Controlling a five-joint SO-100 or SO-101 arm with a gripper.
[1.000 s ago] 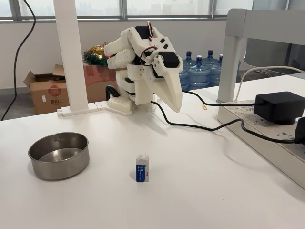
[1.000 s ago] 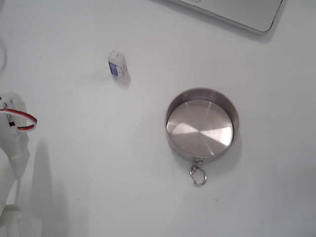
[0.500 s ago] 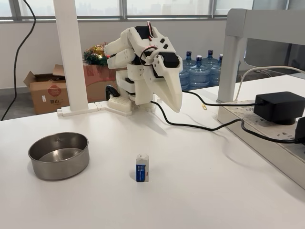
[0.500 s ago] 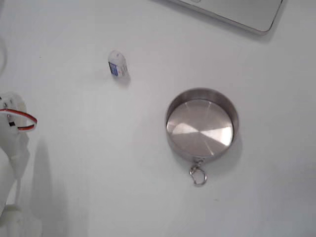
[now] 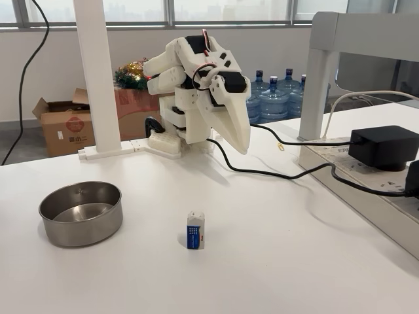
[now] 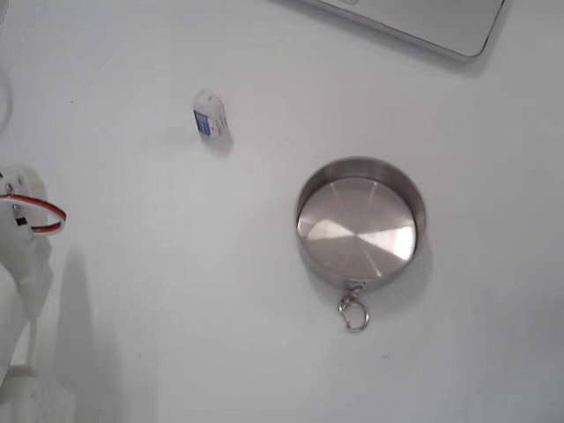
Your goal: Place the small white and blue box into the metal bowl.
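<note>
A: White tabletop (image 5: 281,261), office windows at the back of a fixed view. Where is the small white and blue box (image 5: 195,230)?

B: Upright on the tabletop, blue face towards that camera, white part on top. In a fixed view from above, the box (image 6: 210,115) sits up and left of the metal bowl (image 6: 360,222), well apart from it

A: And the bowl?

B: Nothing inside it, a small ring hanging off its rim. In the front fixed view the bowl (image 5: 81,213) is left of the box, with bare tabletop between them

A: End effector?

B: The end effector (image 5: 241,149) hangs in the air behind the box, pointing down, on the folded white arm (image 5: 190,72). Its fingers look pressed together into one tapering point, with nothing between them, well clear of both box and bowl

A: Anything else nearby?

B: A black cable (image 5: 275,173) runs from the arm's base towards a black power adapter (image 5: 383,146) on the right. Water bottles (image 5: 273,97) and a brown cardboard box (image 5: 62,124) stand on the floor behind
</note>
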